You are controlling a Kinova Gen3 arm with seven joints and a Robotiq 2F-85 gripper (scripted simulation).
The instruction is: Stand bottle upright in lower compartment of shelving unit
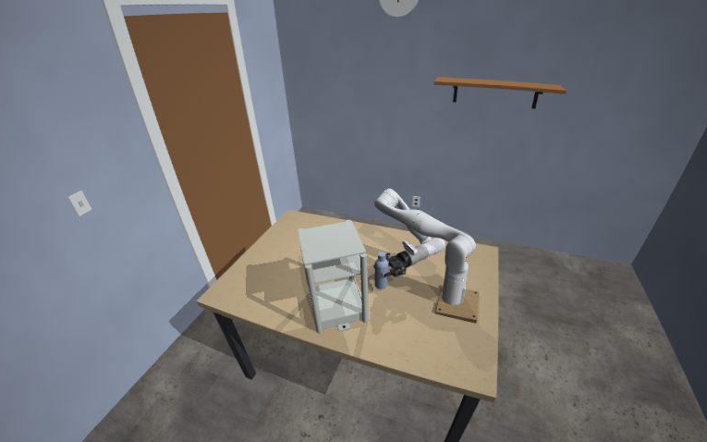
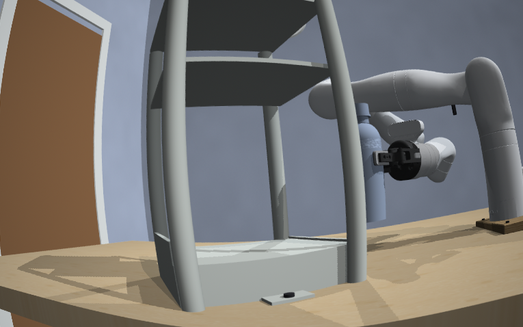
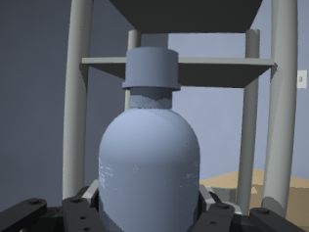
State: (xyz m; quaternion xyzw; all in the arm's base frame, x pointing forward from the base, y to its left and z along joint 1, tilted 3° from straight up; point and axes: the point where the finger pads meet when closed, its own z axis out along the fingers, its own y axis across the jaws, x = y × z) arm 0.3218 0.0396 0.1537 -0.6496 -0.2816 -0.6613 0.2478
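A blue-grey bottle [image 1: 381,273] [image 2: 374,195] [image 3: 149,175] is upright, cap up, just outside the right side of the grey shelving unit [image 1: 330,246] [image 2: 173,162] [image 3: 74,91]. My gripper [image 1: 390,267] [image 2: 378,157] [image 3: 149,196] is shut on the bottle's body from the side, fingers level. The bottle's base hangs low over the table, about level with the lower compartment's floor [image 2: 255,247] [image 1: 339,307]. In the exterior view a front post partly hides the bottle. The lower compartment holds nothing.
The unit stands on a wooden table [image 1: 410,346] [image 2: 437,276]. A small grey plate with a black knob [image 1: 343,326] [image 2: 288,296] lies before the unit's front lip. The arm's base sits on a wooden board [image 1: 465,322] [image 2: 511,223] at the right.
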